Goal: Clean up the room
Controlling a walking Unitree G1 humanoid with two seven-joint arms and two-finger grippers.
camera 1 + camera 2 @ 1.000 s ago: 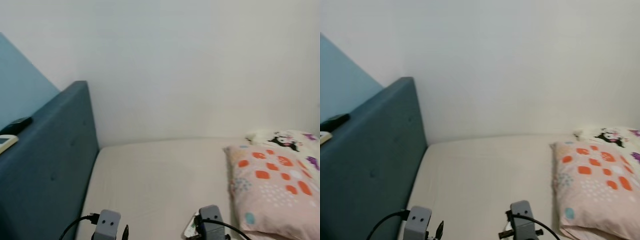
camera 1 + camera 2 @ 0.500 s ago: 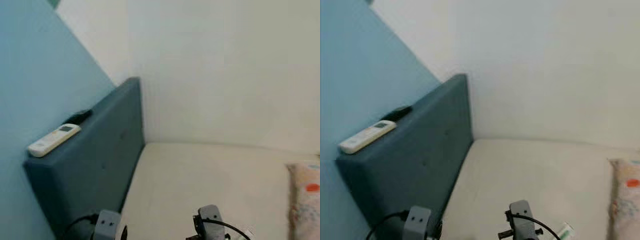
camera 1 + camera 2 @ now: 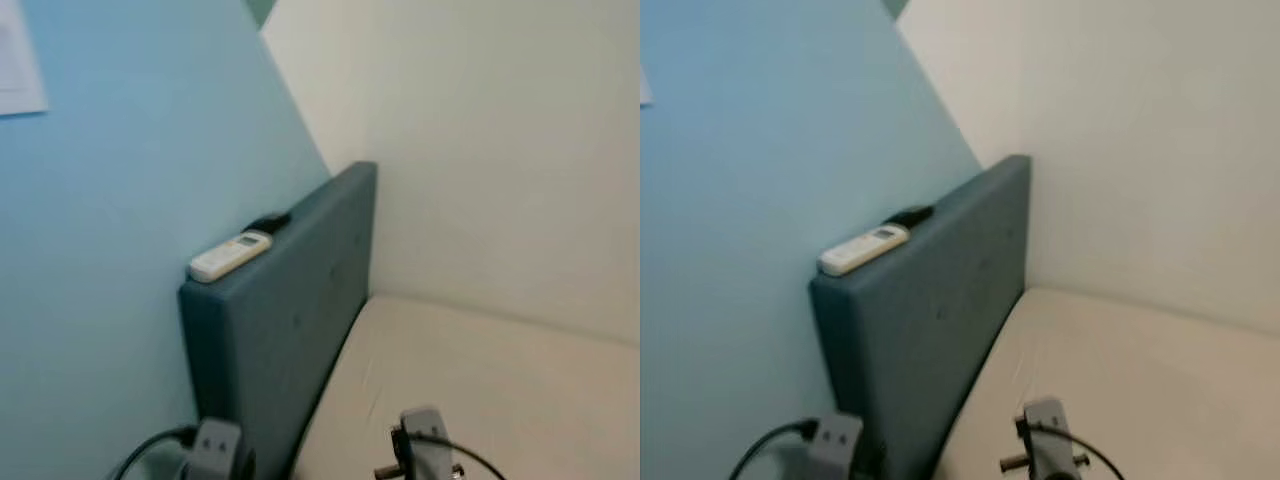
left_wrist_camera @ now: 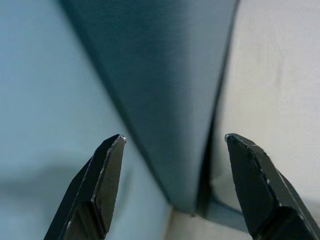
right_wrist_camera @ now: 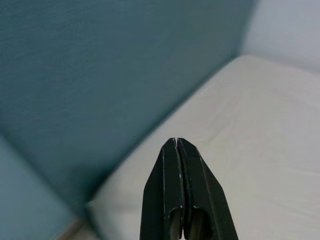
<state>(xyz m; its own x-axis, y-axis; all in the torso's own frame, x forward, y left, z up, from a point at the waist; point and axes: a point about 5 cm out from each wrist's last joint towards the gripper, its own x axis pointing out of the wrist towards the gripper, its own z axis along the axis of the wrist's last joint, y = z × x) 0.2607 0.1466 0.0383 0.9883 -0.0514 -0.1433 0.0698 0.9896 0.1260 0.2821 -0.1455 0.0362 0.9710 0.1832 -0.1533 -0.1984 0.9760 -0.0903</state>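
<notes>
A white remote control [image 3: 230,256] lies on top of the dark teal headboard [image 3: 290,310], with a small black object [image 3: 268,222] just behind it. The bed's cream mattress [image 3: 500,390] stretches out to the right of the headboard. My left gripper [image 4: 172,145] is open, with nothing between its fingers, and looks down at the headboard's end and the mattress corner. My right gripper [image 5: 177,145] is shut with nothing in it, above the mattress [image 5: 240,130] near the headboard [image 5: 100,75]. Both wrists [image 3: 215,450] [image 3: 425,455] show at the lower edge of the head views.
A light blue wall [image 3: 110,230] stands behind and left of the headboard, with a sheet of paper [image 3: 20,60] stuck on it at the upper left. A white wall [image 3: 500,150] runs along the bed's far side.
The camera has swung to the left: the patterned pillows have left the picture and the headboard with the remote on it has come to the middle. Both grippers kept their states.
</notes>
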